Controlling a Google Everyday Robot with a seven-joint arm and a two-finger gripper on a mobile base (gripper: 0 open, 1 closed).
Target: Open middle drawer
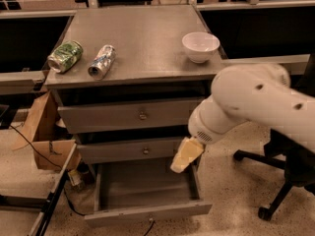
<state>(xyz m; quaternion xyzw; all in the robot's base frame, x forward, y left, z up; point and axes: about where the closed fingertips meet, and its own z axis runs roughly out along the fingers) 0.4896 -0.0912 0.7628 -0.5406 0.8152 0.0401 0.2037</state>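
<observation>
Gripper (pixel 186 155), pale cream and wedge-shaped, hangs under a smooth, rounded white arm (pixel 251 102); whether it is clenched or released cannot be told. Just left of it lies the middle drawer (pixel 123 151), a flat grey metal front with a small round knob (pixel 145 151). Below it the bottom drawer (pixel 147 213) gapes open. Above, on the table (pixel 142 43), sits a round white bowl (pixel 200 45).

Dim warm overhead light; sheen on table (pixel 147 38); dark shadow under its top; gripper (pixel 183 157) pale at right end of middle drawer (pixel 123 150).
</observation>
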